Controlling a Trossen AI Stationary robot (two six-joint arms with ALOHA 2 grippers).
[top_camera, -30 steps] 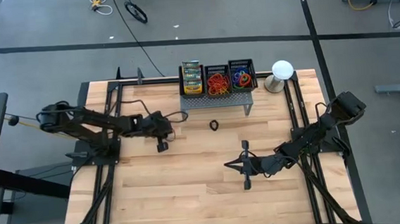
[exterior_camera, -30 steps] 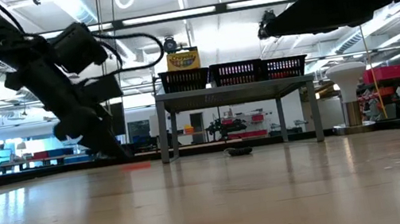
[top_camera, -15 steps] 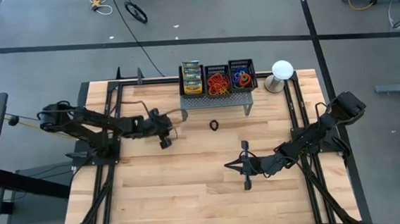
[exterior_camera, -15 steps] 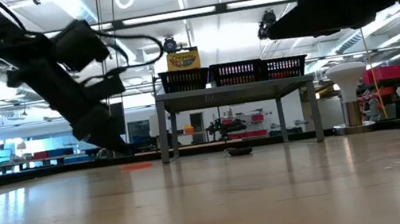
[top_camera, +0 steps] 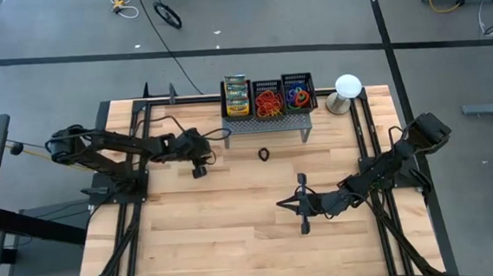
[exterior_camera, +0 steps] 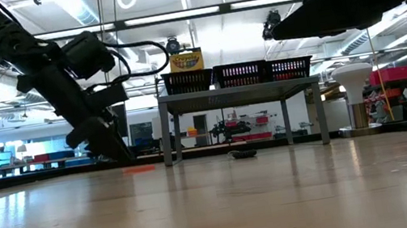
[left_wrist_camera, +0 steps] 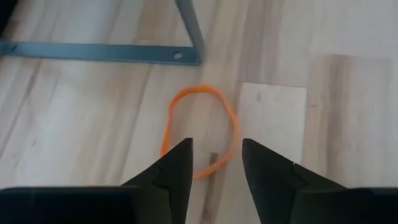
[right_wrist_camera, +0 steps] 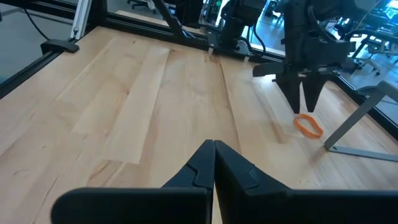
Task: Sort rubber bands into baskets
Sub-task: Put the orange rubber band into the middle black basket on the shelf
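Overhead, three baskets (top_camera: 267, 96); two loose rubber bands (left_wrist_camera: 198, 129).

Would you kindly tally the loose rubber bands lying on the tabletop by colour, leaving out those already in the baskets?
Orange rubber band: 1
Black rubber band: 1
Total: 2

A wooden table (top_camera: 235, 217) with a few things on it.
An orange band (left_wrist_camera: 199, 130) lies flat on the wood, near a leg of the grey stand (top_camera: 267, 124). A black band (top_camera: 264, 154) lies in front of the stand. The stand is at the back of the table. A white thing (top_camera: 345, 93) on a round base sits beside it, near the back corner.
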